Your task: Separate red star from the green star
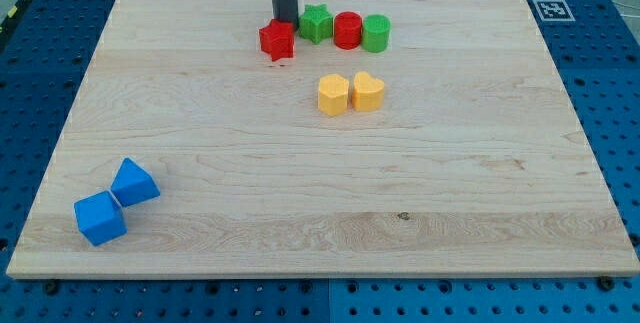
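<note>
The red star (pixel 277 40) lies near the view's top, left of centre on the wooden board. The green star (pixel 317 24) sits just to its upper right, with a narrow gap between them. My tip (pixel 284 22) stands right behind the red star, at its top edge, and to the left of the green star. The dark rod rises out of the view's top.
A red cylinder (pixel 347 30) and a green cylinder (pixel 376 33) stand in a row right of the green star. Two yellow blocks (pixel 333 94) (pixel 368 92) lie below them. Two blue blocks (pixel 133 181) (pixel 100 217) lie at the bottom left. The board (pixel 400 213) ends at blue pegboard.
</note>
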